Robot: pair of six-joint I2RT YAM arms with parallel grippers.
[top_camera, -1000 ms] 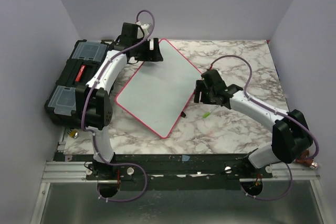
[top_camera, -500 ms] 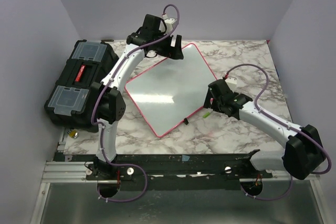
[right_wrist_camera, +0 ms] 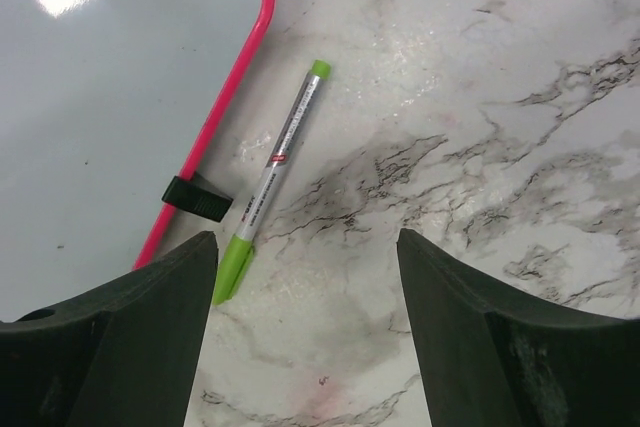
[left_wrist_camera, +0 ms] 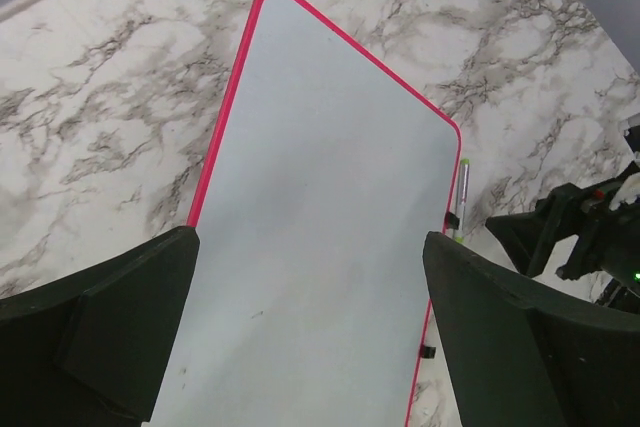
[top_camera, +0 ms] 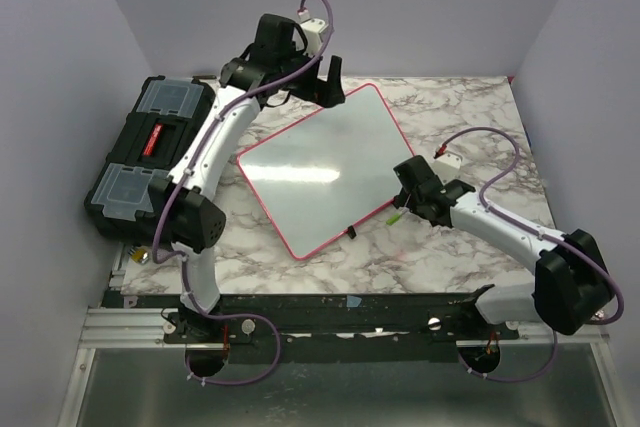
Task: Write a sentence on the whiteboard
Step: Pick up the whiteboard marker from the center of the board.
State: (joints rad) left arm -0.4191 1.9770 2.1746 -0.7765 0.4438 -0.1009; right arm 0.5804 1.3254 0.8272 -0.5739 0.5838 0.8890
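The whiteboard (top_camera: 315,172) lies flat and skewed on the marble table, red-pink rim all round. Its face (left_wrist_camera: 330,207) is bare, with only faint smudges, and no sentence shows on it. My left gripper (top_camera: 326,84) hangs open above the board's far corner, its fingers (left_wrist_camera: 120,317) spread wide over the board and gripping nothing. A green-capped marker (right_wrist_camera: 273,175) lies on the table just off the board's right edge (right_wrist_camera: 232,77). My right gripper (right_wrist_camera: 305,247) stands open low over the table, the marker's green end (top_camera: 396,216) by its left finger, untouched.
A black toolbox (top_camera: 148,152) with clear lid compartments sits at the left edge, beside the left arm. A small black clip (right_wrist_camera: 197,197) sticks out from the board's rim near the marker. Purple walls close in on three sides.
The board's far corner has swung to the right along with my left gripper, which has opened wider and risen. My right gripper has shifted toward the near right, over the marker.
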